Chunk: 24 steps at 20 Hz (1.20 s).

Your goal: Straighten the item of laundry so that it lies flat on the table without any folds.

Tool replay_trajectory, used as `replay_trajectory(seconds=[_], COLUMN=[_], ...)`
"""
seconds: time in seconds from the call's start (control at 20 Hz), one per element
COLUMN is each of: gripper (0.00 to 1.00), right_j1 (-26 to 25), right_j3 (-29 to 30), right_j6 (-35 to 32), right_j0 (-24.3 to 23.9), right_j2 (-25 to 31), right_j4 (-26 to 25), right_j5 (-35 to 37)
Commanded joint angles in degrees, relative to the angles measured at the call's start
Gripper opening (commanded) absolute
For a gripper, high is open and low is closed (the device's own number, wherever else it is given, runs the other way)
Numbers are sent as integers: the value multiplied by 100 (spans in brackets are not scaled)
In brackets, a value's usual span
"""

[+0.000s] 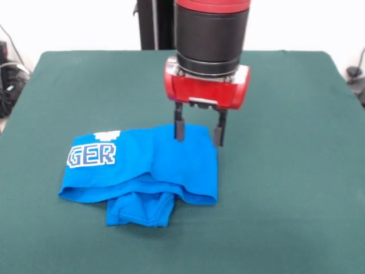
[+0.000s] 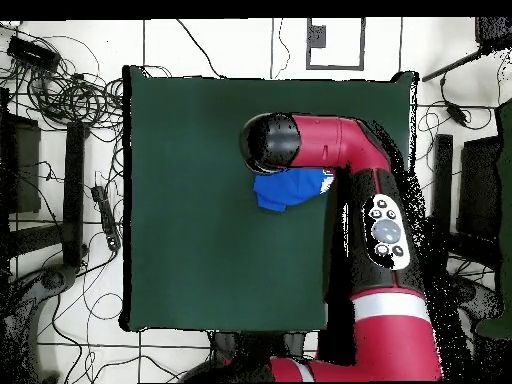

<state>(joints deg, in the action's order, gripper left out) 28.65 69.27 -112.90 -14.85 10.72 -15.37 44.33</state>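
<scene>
1. The blue T-shirt (image 1: pixel 142 165) is lying folded over on the green tabletop (image 1: pixel 285 171), slightly left of the middle in the front view and partly beneath the arm.
2. Its upper layer is showing the white block letters "GER" (image 1: pixel 92 154) and part of a white pixelated graphic (image 1: pixel 107 136) above them.
3. A lower layer of the shirt is sticking out from under the folded edge on the camera's side.
4. The gripper (image 1: pixel 199 134) is hanging straight down high above the shirt's near right part, with its two dark fingers spread apart and nothing clamped between them.
5. One fingertip (image 1: pixel 180 135) is showing against the blue cloth, the other at the shirt's edge; they are not touching it.
6. In the overhead view the red arm (image 2: pixel 375 200) is covering much of the shirt (image 2: pixel 285 188).
</scene>
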Motion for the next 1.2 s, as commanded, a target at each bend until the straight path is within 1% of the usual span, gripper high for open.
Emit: replay_trajectory(seconds=[0.05,0.25,0.5,0.8,1.2], gripper=[100,100,100,100,100], right_j1=[-187,-364,-745,-1128,-1200], right_j3=[-397,-551,-1039,-1751,-2250], right_j6=[-713,-553,-270,132,578], right_j0=[336,339,244,193,125], right_j2=[95,49,130,261,279], right_j4=[327,255,224,201,81], right_j5=[830,738,833,1359,1926])
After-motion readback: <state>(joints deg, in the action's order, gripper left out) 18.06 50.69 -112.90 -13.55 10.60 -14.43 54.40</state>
